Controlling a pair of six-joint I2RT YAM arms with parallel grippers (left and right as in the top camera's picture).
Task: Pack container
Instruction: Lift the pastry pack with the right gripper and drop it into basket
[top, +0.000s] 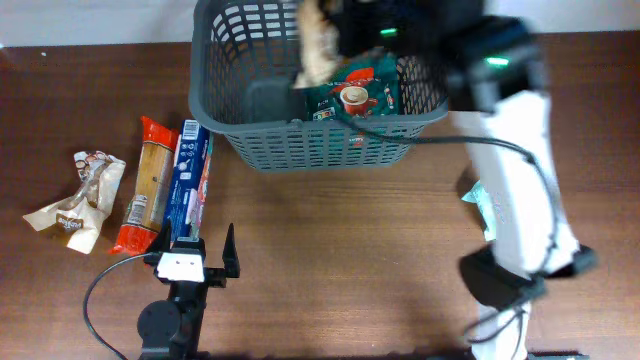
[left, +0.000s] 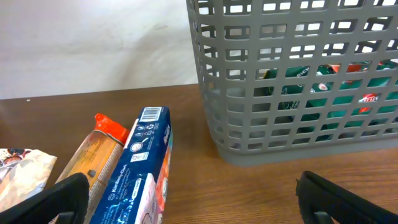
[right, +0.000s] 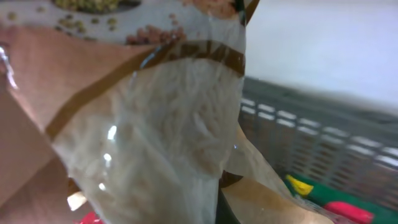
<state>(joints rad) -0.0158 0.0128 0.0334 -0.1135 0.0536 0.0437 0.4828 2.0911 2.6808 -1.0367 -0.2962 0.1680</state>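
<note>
Right end effector (top: 340, 35) above the open top of the container (top: 300, 148), jaws together and clamped on a clear-and-tan packet (top: 318, 45) with pale, stringy contents. From the right wrist camera, almost nothing but that clear-and-tan packet (right: 174, 124) up close, with a strip of the container (right: 323, 143), its grey lattice wall, behind it, and blurred bits of yellow, green and red low at the right edge. Container at the far middle of the brown wooden tabletop (top: 350, 250): large, dark grey, rectangular with rounded corners, slotted sides and a solid rim, standing upright. Inside it, toward the right end, a green packet (top: 355, 95) printed with a cup, lying at the bottom; same green packet (left: 336, 87) glimpsed through the slots from the left wrist camera. Left end effector (top: 195, 240) low at the near left of the tabletop, fingers (left: 62, 196) spread wide apart, gripping nothing, pointed toward the container (left: 280, 74). Just ahead of it, a long blue box (top: 192, 180) lying flat, and right against its left side a long packet with orange-red ends (top: 148, 185). Farther left, apart from those two, a crumpled tan packet (top: 80, 200). Near the right edge, partly hidden under the white right arm, a pale teal packet (top: 483, 205).
</note>
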